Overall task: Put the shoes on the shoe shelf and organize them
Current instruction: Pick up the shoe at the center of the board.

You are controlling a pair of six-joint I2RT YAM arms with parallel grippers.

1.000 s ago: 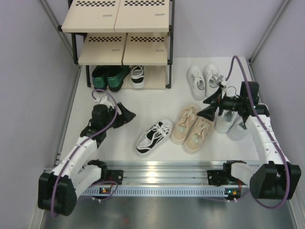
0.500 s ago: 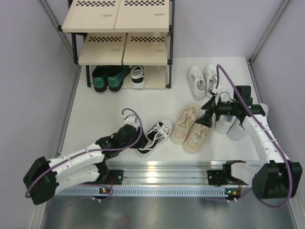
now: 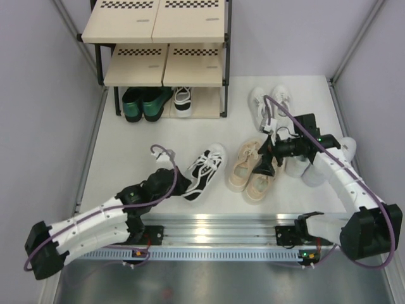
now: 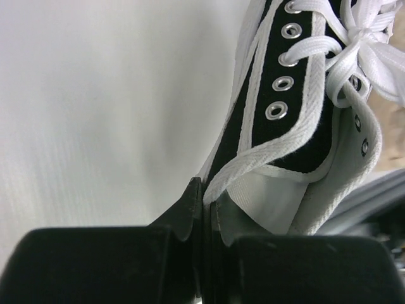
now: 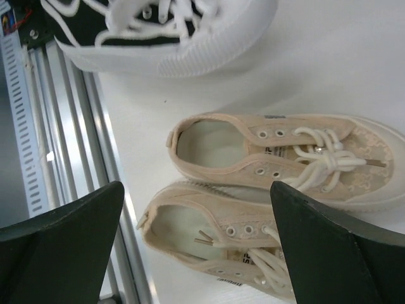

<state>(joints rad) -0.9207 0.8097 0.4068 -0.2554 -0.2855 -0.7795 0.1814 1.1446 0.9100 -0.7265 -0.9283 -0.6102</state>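
My left gripper [image 3: 181, 184] is shut on the heel-side collar of a black-and-white laced sneaker [image 3: 206, 167] held just above the white floor. In the left wrist view the fingertips [image 4: 193, 197] pinch the sneaker's [image 4: 297, 120] white-edged rim. My right gripper [image 3: 266, 166] hangs open above the pair of beige laced sneakers [image 3: 248, 170]; its fingers straddle the nearer beige shoe [image 5: 209, 247] without touching it. The shoe shelf [image 3: 158, 31] stands at the back left, with dark green shoes [image 3: 144, 102] and a second black-and-white sneaker [image 3: 182, 100] on its bottom tier.
Small white sneakers [image 3: 269, 104] sit to the right of the shelf. Larger pale grey sneakers [image 3: 316, 170] lie under my right arm, partly hidden. A metal rail [image 3: 221, 227] runs along the near edge; walls close in both sides.
My left arm moved a short way over to the loose black-and-white sneaker and shut on its rim; the shoe turned slightly. My right gripper moved left over the beige pair, staying open.
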